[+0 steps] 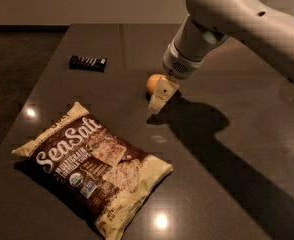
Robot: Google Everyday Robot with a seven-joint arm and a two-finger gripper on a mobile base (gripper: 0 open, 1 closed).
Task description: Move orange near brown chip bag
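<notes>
The orange (151, 82) is small and round, near the middle of the dark table (227, 184). My gripper (156, 105) hangs from the white arm, right in front of the orange and just to its right, close above the table, and covers the orange's right side. I cannot tell whether it touches the orange. The brown chip bag (94, 165) with white "Sea Salt" lettering lies flat at the front left, well apart from the orange.
A small black snack bar (88, 62) lies at the back left of the table. The table's left edge runs diagonally from the back toward the front left, with dark floor beyond it. The white arm reaches in from the upper right.
</notes>
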